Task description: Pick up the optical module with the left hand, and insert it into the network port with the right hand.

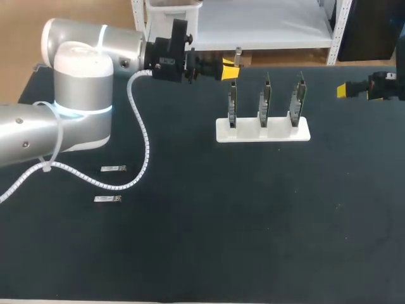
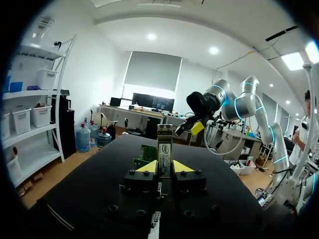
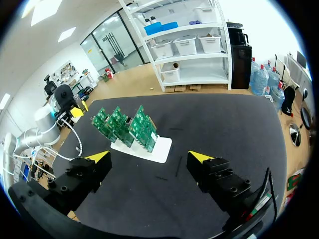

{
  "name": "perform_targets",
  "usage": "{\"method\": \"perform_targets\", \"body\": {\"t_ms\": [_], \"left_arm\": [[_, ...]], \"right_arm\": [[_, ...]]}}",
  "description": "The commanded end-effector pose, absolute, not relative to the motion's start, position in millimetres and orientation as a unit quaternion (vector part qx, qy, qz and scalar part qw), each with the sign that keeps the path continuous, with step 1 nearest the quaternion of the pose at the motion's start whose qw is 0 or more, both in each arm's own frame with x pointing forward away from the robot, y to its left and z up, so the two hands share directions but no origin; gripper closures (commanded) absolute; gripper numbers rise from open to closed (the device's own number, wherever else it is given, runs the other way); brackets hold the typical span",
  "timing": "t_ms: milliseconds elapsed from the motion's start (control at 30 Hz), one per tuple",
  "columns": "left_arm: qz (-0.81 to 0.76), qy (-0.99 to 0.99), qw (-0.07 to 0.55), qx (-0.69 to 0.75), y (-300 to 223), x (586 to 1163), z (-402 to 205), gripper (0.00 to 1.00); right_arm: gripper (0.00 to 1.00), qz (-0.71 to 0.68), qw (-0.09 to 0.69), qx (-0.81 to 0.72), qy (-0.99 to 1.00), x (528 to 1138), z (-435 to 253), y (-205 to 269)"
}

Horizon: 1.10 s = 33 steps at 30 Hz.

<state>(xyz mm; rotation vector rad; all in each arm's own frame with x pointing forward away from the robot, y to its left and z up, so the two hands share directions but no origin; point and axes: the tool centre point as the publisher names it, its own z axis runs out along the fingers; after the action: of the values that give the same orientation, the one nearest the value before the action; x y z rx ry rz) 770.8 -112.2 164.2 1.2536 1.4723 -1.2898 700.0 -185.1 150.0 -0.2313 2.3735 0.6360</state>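
Presently the fingers of the left gripper clamp the optical module by its end, behind the card rack; those of the right gripper stand wide apart. A skewed handover could tilt or drop it.

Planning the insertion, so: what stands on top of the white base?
Three green circuit boards stand upright in a row on the white base. Their network ports are too small to make out; the boards' bottom edges are hidden in the base.
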Motion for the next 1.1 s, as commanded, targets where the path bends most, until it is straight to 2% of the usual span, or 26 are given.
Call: {"method": "perform_targets", "body": {"t_ms": [33, 400, 567, 800, 1100], "left_arm": [[-0.507, 0.582, 0.395, 0.499, -111.6, 768.7, 163.5, 1.00], [-0.507, 0.582, 0.395, 0.499, -111.6, 768.7, 163.5, 1.00], [-0.507, 0.582, 0.395, 0.499, -111.6, 768.7, 163.5, 1.00], [-0.507, 0.582, 0.395, 0.499, -111.6, 768.7, 163.5, 1.00], [-0.507, 0.582, 0.395, 0.499, -111.6, 768.7, 163.5, 1.00]], "right_arm": [[0.00, 0.243, 0.330, -0.088, 0.908, 700.0, 150.0, -185.1], [0.00, 0.243, 0.330, -0.088, 0.908, 700.0, 150.0, -185.1], [0.00, 0.250, 0.344, -0.124, 0.897, 718.4, 161.9, -194.8], [0.00, 0.284, 0.340, -0.229, 0.867, 747.2, 179.1, -191.1], [0.00, 0.321, 0.320, -0.362, 0.814, 786.8, 199.3, -157.6]]}}
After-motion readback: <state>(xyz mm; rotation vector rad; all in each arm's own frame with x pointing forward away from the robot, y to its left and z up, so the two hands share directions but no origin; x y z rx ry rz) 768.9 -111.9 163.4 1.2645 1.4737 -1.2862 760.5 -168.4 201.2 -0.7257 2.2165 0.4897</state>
